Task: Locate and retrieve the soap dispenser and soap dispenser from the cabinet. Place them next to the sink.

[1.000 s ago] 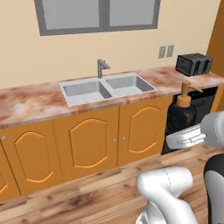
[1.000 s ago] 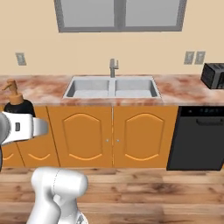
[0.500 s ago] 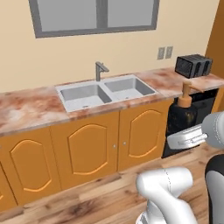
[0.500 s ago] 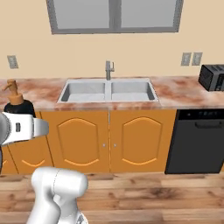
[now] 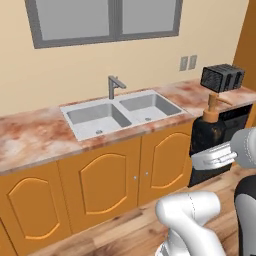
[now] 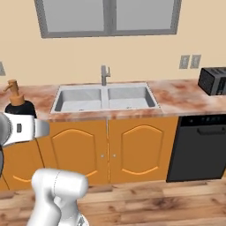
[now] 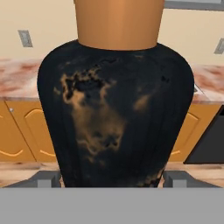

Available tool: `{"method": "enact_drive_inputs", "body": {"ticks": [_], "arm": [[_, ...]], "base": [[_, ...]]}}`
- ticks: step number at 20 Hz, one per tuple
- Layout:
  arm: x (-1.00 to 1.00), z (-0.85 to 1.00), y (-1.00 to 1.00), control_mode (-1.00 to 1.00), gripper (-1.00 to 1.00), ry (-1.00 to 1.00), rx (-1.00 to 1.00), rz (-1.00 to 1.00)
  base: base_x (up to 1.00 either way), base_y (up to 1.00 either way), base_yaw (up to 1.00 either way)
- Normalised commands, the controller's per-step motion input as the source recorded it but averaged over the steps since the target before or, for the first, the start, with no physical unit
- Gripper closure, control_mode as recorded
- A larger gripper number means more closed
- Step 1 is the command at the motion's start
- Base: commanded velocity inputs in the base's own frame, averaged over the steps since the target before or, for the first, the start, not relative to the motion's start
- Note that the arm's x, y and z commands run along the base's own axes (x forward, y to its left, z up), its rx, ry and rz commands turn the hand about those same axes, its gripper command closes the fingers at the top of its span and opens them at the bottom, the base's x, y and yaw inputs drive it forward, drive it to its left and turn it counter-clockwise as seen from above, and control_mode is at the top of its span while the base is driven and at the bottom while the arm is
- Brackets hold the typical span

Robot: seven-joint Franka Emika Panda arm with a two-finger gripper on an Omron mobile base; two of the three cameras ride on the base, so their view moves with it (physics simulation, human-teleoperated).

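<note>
My gripper [image 5: 216,156] is shut on the black soap dispenser [image 5: 212,131], which stands upright between the fingers, its copper-orange pump [image 5: 215,102] on top. From the right base view the same soap dispenser [image 6: 20,108] sits above my gripper [image 6: 23,128] at the far left. In the hand view the mottled black bottle [image 7: 114,109] looms close, a fingertip [image 7: 47,177] at each lower side. The double-basin grey sink [image 5: 75,131] with its squared faucet [image 5: 114,86] lies in the counter, left of the held bottle and further away. The sink's rim [image 6: 106,111] lies at a slant to the base.
A marbled pink counter [image 5: 30,145] runs over arched orange base cabinets [image 6: 106,150]. A black toaster [image 5: 222,77] stands on the counter's right end above a black dishwasher [image 6: 198,148]. A window [image 6: 108,15] is above the sink. An orange wooden panel [image 5: 247,35] rises at the right.
The whole scene has grown and slid down in both base views, so the base has driven closer to the counter. The bottle has stayed in my gripper.
</note>
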Motion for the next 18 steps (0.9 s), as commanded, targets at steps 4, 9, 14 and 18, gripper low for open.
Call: {"method": "enact_drive_inputs", "body": {"ticks": [4,9,14,18], "arm": [[0.0,0.0,0.0,1.0,1.0,0.0,0.0,0.0],[0.0,0.0,0.0,1.0,1.0,0.0,0.0,0.0],[0.0,0.0,0.0,1.0,1.0,0.0,0.0,0.0],[0.0,0.0,0.0,1.0,1.0,0.0,0.0,0.0]], "base": [[0.24,0.64,-0.16],[0.3,0.73,-0.16],[0.26,0.71,-0.16],[0.27,0.53,-0.14]]}}
